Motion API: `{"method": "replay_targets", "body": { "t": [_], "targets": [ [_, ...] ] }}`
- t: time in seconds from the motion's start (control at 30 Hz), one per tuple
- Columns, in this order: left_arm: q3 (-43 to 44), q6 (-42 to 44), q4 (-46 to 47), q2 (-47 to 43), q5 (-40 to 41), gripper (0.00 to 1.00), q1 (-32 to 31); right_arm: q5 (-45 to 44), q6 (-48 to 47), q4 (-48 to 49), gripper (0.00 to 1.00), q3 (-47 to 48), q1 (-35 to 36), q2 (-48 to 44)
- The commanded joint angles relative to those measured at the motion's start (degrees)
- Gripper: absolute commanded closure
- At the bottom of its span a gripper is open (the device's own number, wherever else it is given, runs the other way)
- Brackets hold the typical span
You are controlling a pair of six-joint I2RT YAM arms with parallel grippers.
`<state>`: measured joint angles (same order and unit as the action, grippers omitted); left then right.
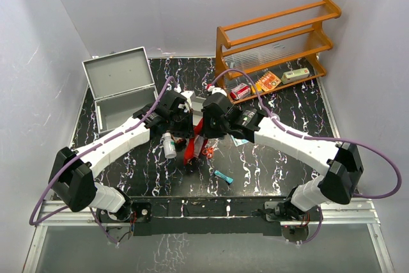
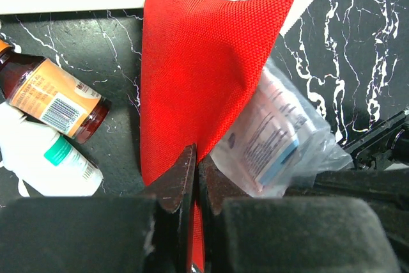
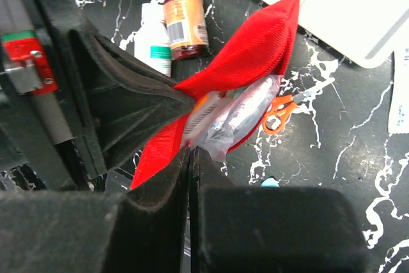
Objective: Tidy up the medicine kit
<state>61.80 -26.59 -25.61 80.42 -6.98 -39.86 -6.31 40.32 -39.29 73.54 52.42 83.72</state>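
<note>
Little looks done. The medicine kit (image 1: 121, 91) stands open with its lid up, well apart from the left tool (image 2: 195, 158) and out to its left, and nothing shows packed in its smooth grey metal shell. Both tools are clamped shut at the red pouch (image 2: 192, 62): the left tool pinches one coarse woven edge and the right tool (image 3: 190, 151) a clear plastic packet at the pouch's mouth. Crinkly clear plastic packets (image 2: 268, 139) bulge from its mouth. Left of the left tool lie a glossy amber bottle (image 2: 54, 97) and a white plastic bottle (image 2: 51, 158). Orange-handled scissors (image 3: 278, 110) lie beyond the right tool on the marbled black desk (image 1: 268, 151). All of this looks unsorted.
</note>
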Motion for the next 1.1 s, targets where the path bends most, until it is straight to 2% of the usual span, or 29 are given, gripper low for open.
{"method": "replay_targets", "body": {
  "t": [0.0,0.4,0.6,0.77,0.97,1.07],
  "targets": [
    [-0.2,-1.0,0.6,-0.7,-0.5,1.0,0.1,1.3,-1.2,6.2,1.0,0.9,0.5,-2.6],
    [-0.7,-2.0,1.4,-0.9,-2.2,1.0,0.2,-6.7,2.9,8.6,1.0,-7.8,0.5,-3.5],
    [-0.6,-2.1,1.4,-1.0,-2.2,1.0,0.2,-8.4,5.0,8.8,0.76,-8.9,0.4,-3.8],
    [-0.6,-2.1,1.4,-1.1,-2.1,1.0,0.2,-10.5,8.2,9.5,0.61,-11.0,0.3,-6.8],
    [-0.7,-2.2,1.4,-1.1,-2.1,1.0,0.2,-9.7,13.2,12.5,0.57,-14.8,0.0,-10.3],
    [-0.6,-2.2,1.3,-0.9,-2.1,1.0,0.2,-5.7,11.2,15.9,0.57,-15.3,0.0,-10.7]
  ]
}}
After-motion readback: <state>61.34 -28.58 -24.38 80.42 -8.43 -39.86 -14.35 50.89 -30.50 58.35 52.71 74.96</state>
